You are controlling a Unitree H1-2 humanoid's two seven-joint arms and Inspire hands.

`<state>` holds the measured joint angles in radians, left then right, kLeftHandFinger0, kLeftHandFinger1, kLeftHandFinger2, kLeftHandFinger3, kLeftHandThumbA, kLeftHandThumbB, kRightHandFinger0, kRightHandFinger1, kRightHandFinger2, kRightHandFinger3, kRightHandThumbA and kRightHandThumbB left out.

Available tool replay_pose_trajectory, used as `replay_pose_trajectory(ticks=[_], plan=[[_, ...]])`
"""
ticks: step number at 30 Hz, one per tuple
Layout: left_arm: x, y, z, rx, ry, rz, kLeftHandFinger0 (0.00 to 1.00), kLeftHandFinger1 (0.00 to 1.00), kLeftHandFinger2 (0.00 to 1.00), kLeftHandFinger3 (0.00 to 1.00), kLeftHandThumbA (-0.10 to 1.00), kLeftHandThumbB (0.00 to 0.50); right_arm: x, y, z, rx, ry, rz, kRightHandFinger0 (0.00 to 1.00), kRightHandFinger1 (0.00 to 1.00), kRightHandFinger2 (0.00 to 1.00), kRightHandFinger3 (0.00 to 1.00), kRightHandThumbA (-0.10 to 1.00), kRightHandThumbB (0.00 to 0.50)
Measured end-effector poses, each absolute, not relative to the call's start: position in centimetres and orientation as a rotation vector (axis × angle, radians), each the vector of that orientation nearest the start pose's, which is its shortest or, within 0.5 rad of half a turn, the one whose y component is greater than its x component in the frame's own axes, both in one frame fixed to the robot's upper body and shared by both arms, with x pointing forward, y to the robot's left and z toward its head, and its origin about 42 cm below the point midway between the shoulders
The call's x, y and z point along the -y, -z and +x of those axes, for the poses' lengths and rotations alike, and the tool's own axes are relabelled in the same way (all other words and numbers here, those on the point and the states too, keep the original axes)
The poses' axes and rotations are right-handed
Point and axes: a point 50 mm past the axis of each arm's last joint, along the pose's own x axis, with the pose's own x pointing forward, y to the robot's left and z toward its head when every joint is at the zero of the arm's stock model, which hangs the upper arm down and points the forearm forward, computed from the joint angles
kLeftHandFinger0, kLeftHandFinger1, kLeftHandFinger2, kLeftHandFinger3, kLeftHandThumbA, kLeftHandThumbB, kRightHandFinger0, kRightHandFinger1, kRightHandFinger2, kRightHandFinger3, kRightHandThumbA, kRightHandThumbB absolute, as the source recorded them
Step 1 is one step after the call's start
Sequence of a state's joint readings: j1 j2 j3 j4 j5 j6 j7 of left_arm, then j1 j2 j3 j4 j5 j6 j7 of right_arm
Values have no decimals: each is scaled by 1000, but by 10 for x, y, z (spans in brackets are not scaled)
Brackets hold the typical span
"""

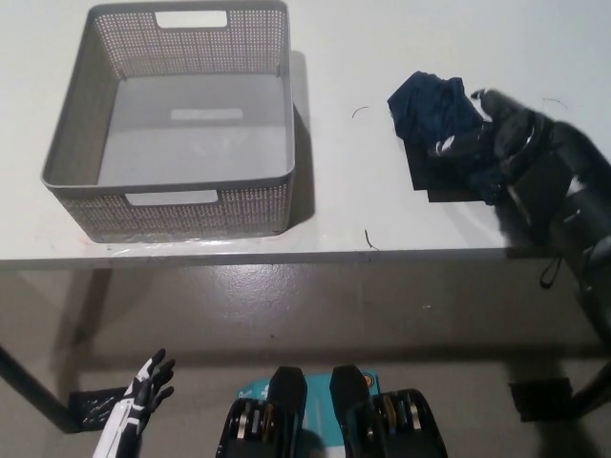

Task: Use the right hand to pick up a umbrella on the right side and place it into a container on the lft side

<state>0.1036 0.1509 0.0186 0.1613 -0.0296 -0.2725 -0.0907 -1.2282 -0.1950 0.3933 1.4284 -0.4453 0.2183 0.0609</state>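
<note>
Head view, looking steeply down on a white table [344, 57]. A grey perforated container [67, 143], rectangular and with a cut-out handle in its near and far walls, is seen on the left part of the table, close to the near edge; nothing is seen inside it. A folded dark blue umbrella [431, 103] lies on the right part of the table, well apart from the container, its crumpled canopy end pointing toward the far left. The middle and handle end of the umbrella are covered by the black right hand [506, 143], which reaches over it from the right, the black forearm running off toward the lower right. The fingers are over the umbrella, but whether they are clamped around it cannot be told from this view. A dark strap [551, 275] hangs just below the near table edge at the right. The white left hand [143, 393] is seen low at the lower left, below table level, its fingers spread and holding nothing.
</note>
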Motion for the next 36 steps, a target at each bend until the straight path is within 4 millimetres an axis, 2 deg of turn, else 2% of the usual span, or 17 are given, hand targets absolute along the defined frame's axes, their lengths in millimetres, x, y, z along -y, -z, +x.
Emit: replay_pose_trajectory(ticks=[9,12,14,15,16,17,18,20,21,22,23,24,25,27,30,32,36], plan=[[-270,-59,246,45,65,129,1000,1000,1000,1000,1000,185,217,-219,570,-433,-129,-1155,1000,1000,1000,1000,830,496],[-270,-60,246,47,66,127,1000,1000,1000,1000,1000,180,219,-211,567,-441,-133,-1182,1000,1000,1000,1000,694,478],[-269,-60,246,49,68,126,1000,1000,1000,1000,1000,187,221,-206,565,-439,-128,-1198,1000,1000,1000,1000,395,398],[-269,-60,246,49,69,124,1000,1000,1000,1000,1000,187,221,-204,564,-433,-121,-1210,660,746,874,1000,223,293],[-269,-60,246,48,69,123,1000,1000,1000,1000,1000,188,221,-203,563,-427,-119,-1217,350,439,614,1000,125,234],[-269,-60,246,48,70,121,1000,1000,1000,1000,1000,189,222,-199,562,-411,-104,-1231,206,292,482,954,89,223],[-269,-60,246,48,70,120,1000,1000,1000,1000,1000,190,223,-196,560,-387,-88,-1238,34,143,331,795,12,226],[-269,-60,246,47,69,121,1000,1000,1000,1000,1000,200,225,-193,558,-349,-55,-1246,26,112,263,693,-96,252],[-269,-60,246,47,69,120,1000,1000,1000,1000,1000,204,227,-192,558,-318,-28,-1247,172,261,396,674,-100,294],[-269,-60,246,47,69,120,1000,1000,1000,1000,1000,208,228,-191,557,-293,-9,-1243,233,311,435,637,-100,293],[-269,-60,246,47,69,120,1000,1000,1000,1000,1000,210,230,-190,556,-273,6,-1237,158,225,369,571,-100,279],[-269,-60,246,48,69,120,1000,1000,1000,1000,1000,211,232,-189,555,-251,23,-1229,6,30,198,443,-100,252],[-269,-60,247,48,69,120,1000,1000,1000,1000,1000,211,235,-188,554,-219,44,-1218,1,6,83,340,-100,230],[-269,-61,247,49,69,120,1000,1000,1000,1000,1000,208,239,-188,553,-182,69,-1199,0,39,141,297,-100,191],[-269,-61,248,49,69,120,1000,1000,1000,1000,1000,211,244,-188,551,-103,114,-1153,0,129,595,567,-100,167],[-269,-60,247,48,69,120,1000,1000,1000,1000,1000,210,245,-189,551,-74,130,-1133,0,238,778,733,-100,190],[-270,-59,245,43,67,120,1000,1000,1000,1000,1000,199,246,-191,551,-38,141,-1111,0,300,784,769,-100,160]])
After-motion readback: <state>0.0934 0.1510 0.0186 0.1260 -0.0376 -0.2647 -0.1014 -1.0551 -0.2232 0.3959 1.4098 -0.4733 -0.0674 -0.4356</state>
